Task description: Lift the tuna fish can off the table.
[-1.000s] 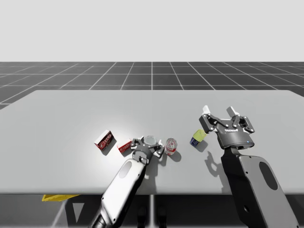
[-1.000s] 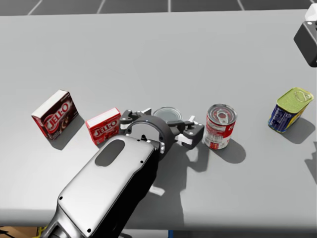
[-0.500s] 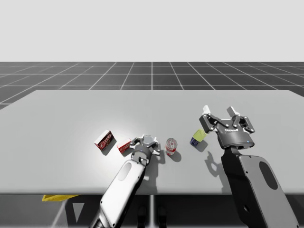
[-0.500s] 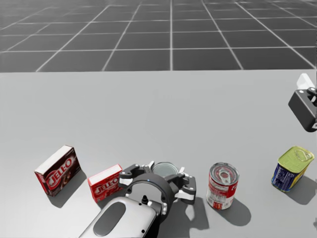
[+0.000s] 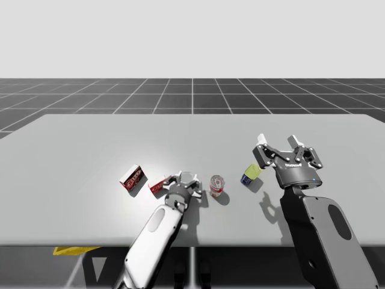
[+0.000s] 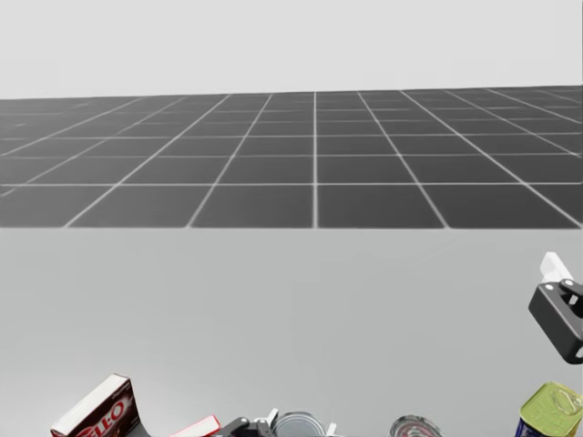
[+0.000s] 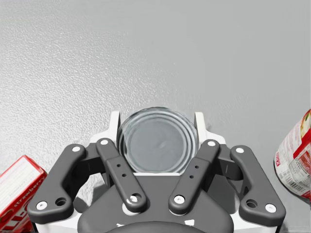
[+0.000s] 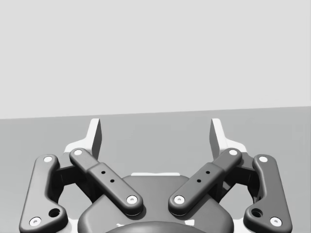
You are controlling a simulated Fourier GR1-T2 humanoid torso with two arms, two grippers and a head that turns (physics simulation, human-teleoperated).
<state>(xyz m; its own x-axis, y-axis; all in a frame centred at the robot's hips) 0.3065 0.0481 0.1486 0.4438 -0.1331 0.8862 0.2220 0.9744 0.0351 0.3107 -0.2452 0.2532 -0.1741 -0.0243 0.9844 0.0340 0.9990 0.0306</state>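
1. The tuna fish can stands upright, lid up, well back from the front edge of the table, between the fingers of my left gripper. Whether its base is clear of the table surface cannot be told.
2. Change: my head has turned upward. The head view now takes in the far table and the floor grid, and the things lie along its lower edge. This is a camera shift, not a move of the things.
3. Change: in the high view, the left gripper's fingers stand closer around the can than 1.0 s ago. The can, the other things and my right arm keep their places.
4. Left gripper: clenched on the tuna fish can. Both white fingers press its wall from opposite sides, and the opening equals the can's width.
5. Right gripper: released, fingers spread wide, nothing between them. It hangs above the table, near the blue tin with the yellow-green lid.
6. A red-and-white can stands just beside the left gripper on its right.
7. A small red box lies just beside the left gripper on its left. A dark red box stands further out on that side.
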